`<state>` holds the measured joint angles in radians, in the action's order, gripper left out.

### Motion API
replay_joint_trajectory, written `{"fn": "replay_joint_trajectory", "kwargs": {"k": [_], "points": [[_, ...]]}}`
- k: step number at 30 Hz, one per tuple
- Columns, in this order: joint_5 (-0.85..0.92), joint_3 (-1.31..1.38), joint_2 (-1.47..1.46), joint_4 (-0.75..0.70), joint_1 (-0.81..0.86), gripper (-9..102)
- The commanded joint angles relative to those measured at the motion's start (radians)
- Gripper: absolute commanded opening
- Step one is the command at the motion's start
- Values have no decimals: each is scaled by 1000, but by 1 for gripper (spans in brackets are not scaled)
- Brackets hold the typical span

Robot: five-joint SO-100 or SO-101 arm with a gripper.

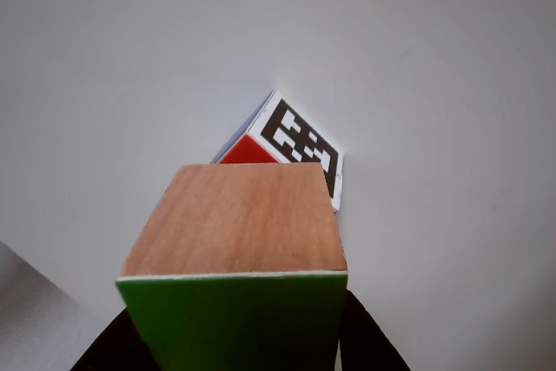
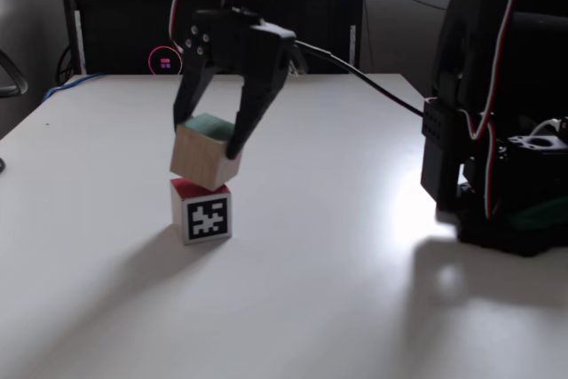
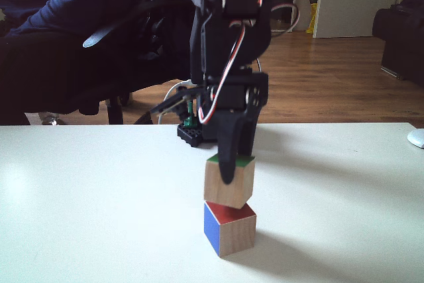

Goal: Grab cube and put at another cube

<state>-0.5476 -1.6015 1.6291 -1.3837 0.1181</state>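
The other view looks steeply down from right above the cube (image 1: 234, 223) at the counter (image 1: 452, 84). Both fixed views look across the counter, farther off on opposite sides, sharing the stacked cubes.

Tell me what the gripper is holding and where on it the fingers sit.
The gripper holds the wooden cube, fingers clamping two opposite sides near its green top, tilted on the small tagged cube.

Lower green face of the cube (image 1: 234, 323) cut off, perhaps covering half of another cube (image 1: 300, 141).
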Motion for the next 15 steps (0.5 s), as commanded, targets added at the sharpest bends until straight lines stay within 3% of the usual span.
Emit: {"fn": "replay_joint_trajectory", "kwargs": {"k": [1,15], "points": [[3,66,-8,5,5,18],[-9,94,-28,-2,3,22]]}}
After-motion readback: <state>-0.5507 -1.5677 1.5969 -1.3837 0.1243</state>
